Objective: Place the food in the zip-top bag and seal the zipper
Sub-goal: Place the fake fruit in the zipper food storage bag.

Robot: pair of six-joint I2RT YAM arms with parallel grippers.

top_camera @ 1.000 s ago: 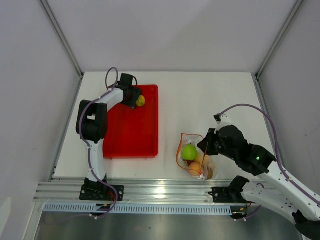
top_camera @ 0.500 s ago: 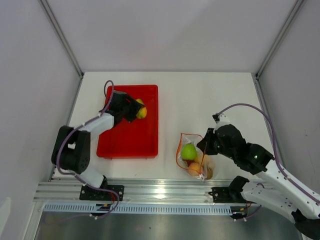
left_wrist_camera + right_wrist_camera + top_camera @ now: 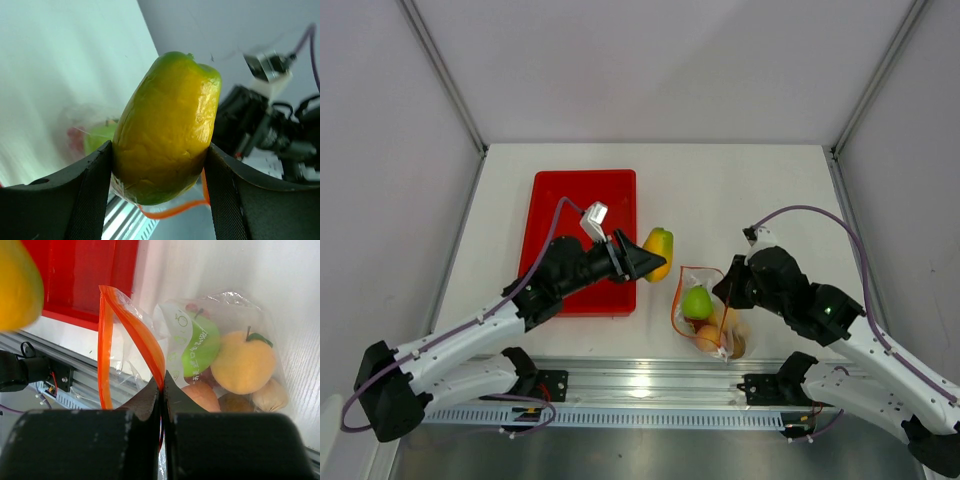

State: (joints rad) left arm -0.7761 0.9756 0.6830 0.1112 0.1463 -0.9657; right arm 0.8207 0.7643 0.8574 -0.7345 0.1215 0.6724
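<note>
Left claw (image 3: 646, 262): both fingers (image 3: 87, 195) pressed against the sides of the mango (image 3: 167, 127), pinching it across its middle. The mango is yellow with a green upper end and a glossy, slightly wrinkled skin. In the top view it sits just off the right rim of the red tray (image 3: 575, 210), between tray and zip-top bag (image 3: 712, 325), apart from both.

Right claw (image 3: 162, 386): fingers pressed together on the zipper (image 3: 106, 340), gripping the strip at one point. The zipper is a thin orange-red band; from the grip it bows out in a loop, so the mouth stands open toward the tray.

The bag is clear, crinkled plastic and lies close to the near edge of the tabletop (image 3: 740, 190), right of centre. Inside: a green apple (image 3: 202, 345) with printing on the plastic over it, an orange fruit (image 3: 242, 362) with stem and leaf, a pink-orange fruit (image 3: 200, 394), a brown fruit (image 3: 235, 402) and a pale bulb (image 3: 270, 395), all touching
</note>
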